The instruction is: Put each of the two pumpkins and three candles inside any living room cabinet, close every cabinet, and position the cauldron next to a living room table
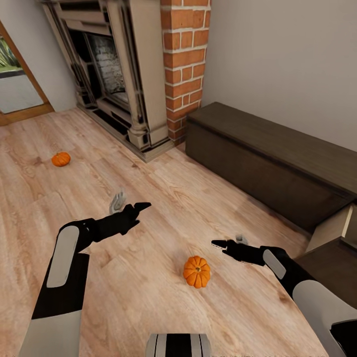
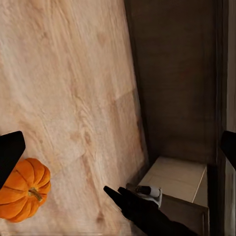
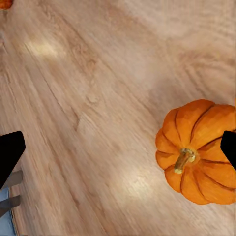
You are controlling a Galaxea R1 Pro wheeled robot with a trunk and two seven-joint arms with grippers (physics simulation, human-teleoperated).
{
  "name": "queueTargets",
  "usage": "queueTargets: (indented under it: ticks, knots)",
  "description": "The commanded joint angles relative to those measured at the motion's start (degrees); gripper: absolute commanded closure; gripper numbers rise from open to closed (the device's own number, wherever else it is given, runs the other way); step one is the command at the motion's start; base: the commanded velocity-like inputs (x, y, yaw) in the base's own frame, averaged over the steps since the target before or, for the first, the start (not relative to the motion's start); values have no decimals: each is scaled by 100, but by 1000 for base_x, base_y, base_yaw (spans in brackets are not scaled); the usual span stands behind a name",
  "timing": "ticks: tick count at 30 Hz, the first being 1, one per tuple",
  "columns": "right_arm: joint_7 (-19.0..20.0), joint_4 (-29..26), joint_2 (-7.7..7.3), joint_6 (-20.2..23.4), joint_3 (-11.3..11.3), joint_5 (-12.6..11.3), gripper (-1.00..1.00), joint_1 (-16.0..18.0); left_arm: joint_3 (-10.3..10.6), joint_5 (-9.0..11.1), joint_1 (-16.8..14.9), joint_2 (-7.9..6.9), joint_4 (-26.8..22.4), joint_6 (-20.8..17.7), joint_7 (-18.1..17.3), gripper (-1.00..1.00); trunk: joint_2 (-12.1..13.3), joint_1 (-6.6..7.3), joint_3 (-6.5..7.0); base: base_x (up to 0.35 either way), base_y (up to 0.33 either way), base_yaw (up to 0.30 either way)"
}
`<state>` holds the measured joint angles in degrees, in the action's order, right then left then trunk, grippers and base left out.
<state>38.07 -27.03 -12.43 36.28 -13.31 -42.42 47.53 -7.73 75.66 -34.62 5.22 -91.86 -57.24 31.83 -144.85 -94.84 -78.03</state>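
Wooden floor underfoot. Near pumpkin on floor at centre, upright, between both arms, nearer right gripper. Far pumpkin on floor at far left, well apart from first. Left gripper raised over floor, empty; finger gap not discernible. Right gripper empty; finger gap not discernible. Dark-brown cabinet along right wall; one drawer at near right pulled out, pale inside showing. Fireplace with brick column at far centre. Doorway at far left.
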Motion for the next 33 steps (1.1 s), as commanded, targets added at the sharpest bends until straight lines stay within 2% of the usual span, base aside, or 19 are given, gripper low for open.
queueTargets:
  ticks: [1,2,6,9,16,19,23,33]
  knots:
    - [58,-42,-8,-92,-34,-28,-100,-3,-13,94,6,-1,-7,-22,60,-100,-3,-1,-27,0,0,0]
    - [271,-93,-10,-258,-43,-20,-100,-11,-13,133,19,-11,-10,-23,60,-100,-5,-4,-49,0,0,0]
    - [861,-124,-12,-471,-49,8,-100,-20,-4,180,37,-24,-14,-24,60,-100,-10,-14,-138,0,0,0]
    - [1085,-122,-13,-602,-46,12,-100,-23,4,200,47,-28,-19,-24,58,-100,-14,-22,-204,0,0,0]
    - [1145,-19,-2,-857,-52,65,-100,-23,-5,208,58,-32,-24,-24,57,-100,-23,-40,-359,0,0,0]
    - [1125,97,2,-888,-45,288,-100,-18,-14,211,101,-32,-25,-24,54,-100,-27,-48,-426,0,0,0]
    - [1124,141,-3,-907,-35,433,-100,-17,-13,212,125,-33,-25,-24,52,-100,-33,-58,-514,0,0,0]
    - [1135,115,-5,-944,-25,464,-100,-16,-9,211,131,-60,-25,-24,52,-100,-46,-84,-736,0,0,0]
